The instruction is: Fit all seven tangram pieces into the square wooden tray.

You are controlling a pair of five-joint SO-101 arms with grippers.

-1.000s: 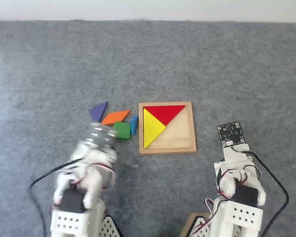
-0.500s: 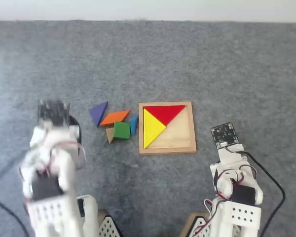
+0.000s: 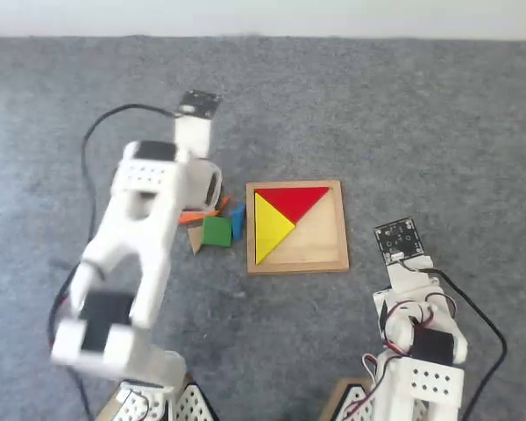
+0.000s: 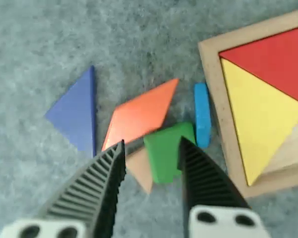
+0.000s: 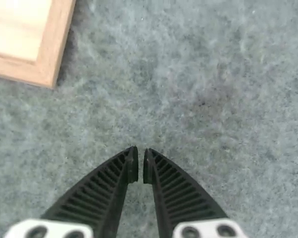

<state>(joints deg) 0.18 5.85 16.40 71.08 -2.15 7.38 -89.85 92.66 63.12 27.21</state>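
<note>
Left claw (image 4: 151,145) has swung over green piece (image 4: 168,152); it gapes.

Open carpet (image 5: 213,74) lies around the right hand (image 5: 138,166); loose pieces (image 4: 139,116) crowd the tray's (image 3: 298,266) left wall

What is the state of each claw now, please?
Left claw: open, holding nothing.
Right claw: closed, holding nothing.

no readable text, labels, numbers or signs anywhere, square light wooden tray (image 3: 298,267) included
</note>
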